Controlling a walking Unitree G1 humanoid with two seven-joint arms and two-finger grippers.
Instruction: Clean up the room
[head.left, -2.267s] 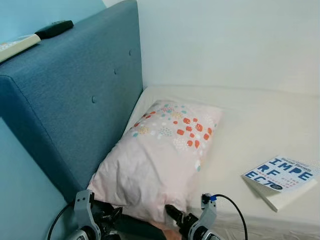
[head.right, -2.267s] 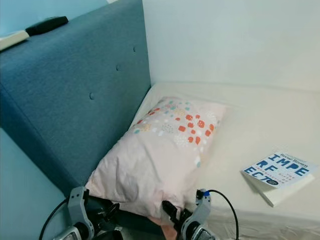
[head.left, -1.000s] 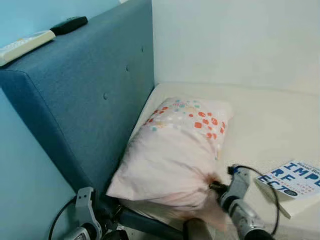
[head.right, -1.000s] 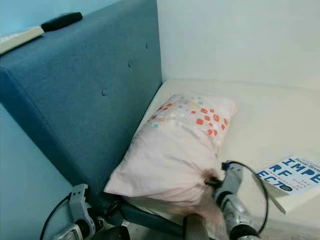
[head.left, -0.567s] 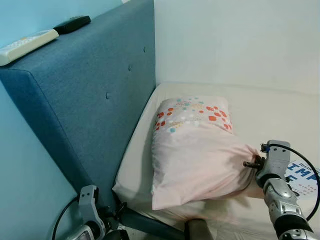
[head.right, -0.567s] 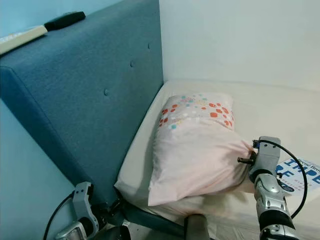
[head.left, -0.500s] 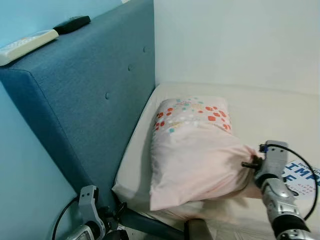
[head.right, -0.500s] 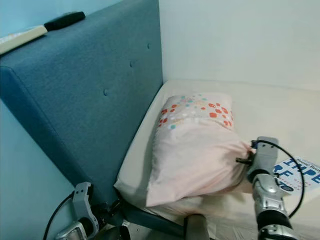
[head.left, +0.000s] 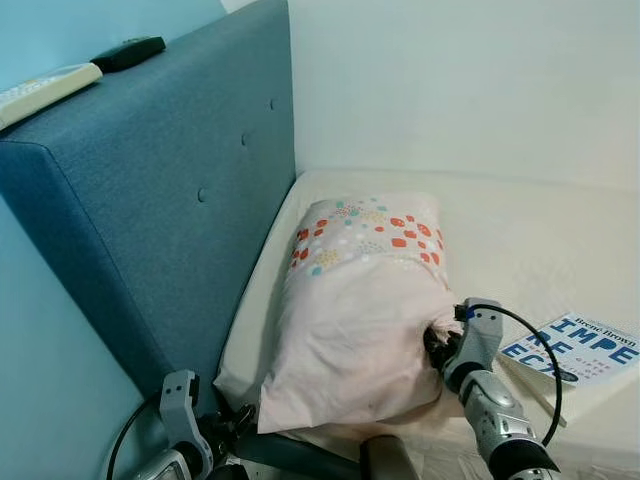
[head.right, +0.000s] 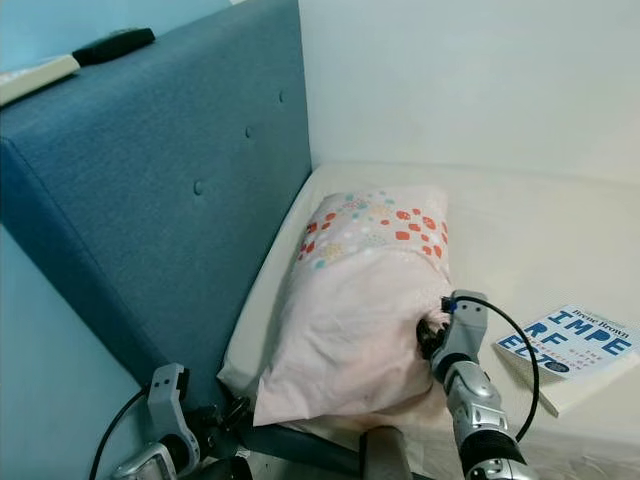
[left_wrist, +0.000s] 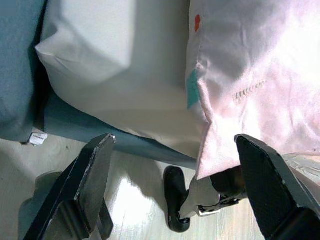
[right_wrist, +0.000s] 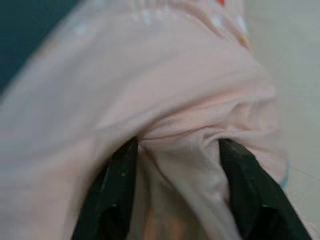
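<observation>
Now right gripper (right_wrist: 175, 165) fingers pinch soft wrinkled pink pillow (head.left: 355, 310); left gripper (left_wrist: 175, 185) fingers spread.

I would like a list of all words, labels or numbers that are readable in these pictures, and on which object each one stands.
"IMPE" on the cover of the white book with large blue letters, lying on the cream mattress.
"Brene Brown", small, along the top edge of that cover; I read it with some doubt.
The cover's lower rows of blue letters are partly hidden and cannot be read fully.
The white remote control on the blue headboard: markings too small to read.
</observation>
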